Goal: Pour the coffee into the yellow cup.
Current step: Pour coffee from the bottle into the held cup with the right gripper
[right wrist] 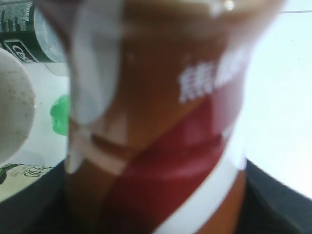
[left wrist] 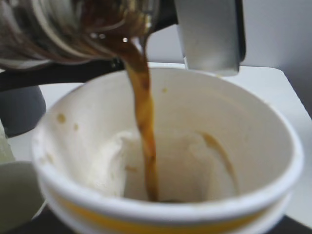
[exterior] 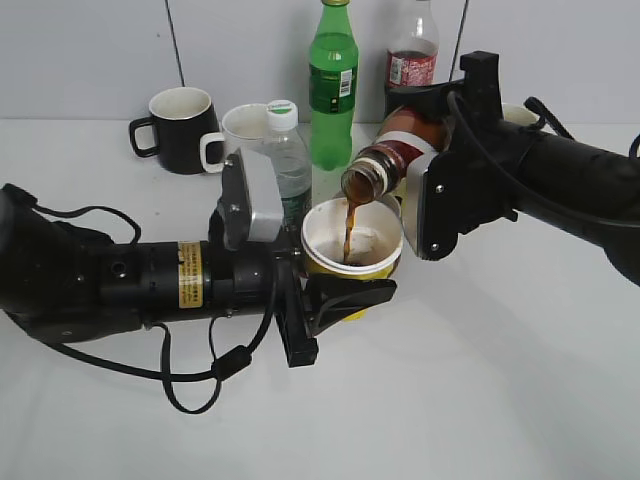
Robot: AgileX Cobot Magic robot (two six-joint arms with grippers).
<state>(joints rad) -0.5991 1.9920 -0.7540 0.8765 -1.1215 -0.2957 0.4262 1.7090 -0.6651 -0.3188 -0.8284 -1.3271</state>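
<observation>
One coffee bottle (exterior: 392, 158), neck down-left

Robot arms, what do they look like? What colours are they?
Both arms are thick black tubes with black cables looping off them. The left arm wears a yellow sticker and a silver-grey camera box. The right arm ends in a light grey plate. The left gripper has black fingers.

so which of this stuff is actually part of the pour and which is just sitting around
In use:
coffee bottle, tipped, in the right gripper
yellow cup, in the left gripper

Just lying about:
black mug
white mug
clear water bottle
green bottle
cola bottle
</observation>
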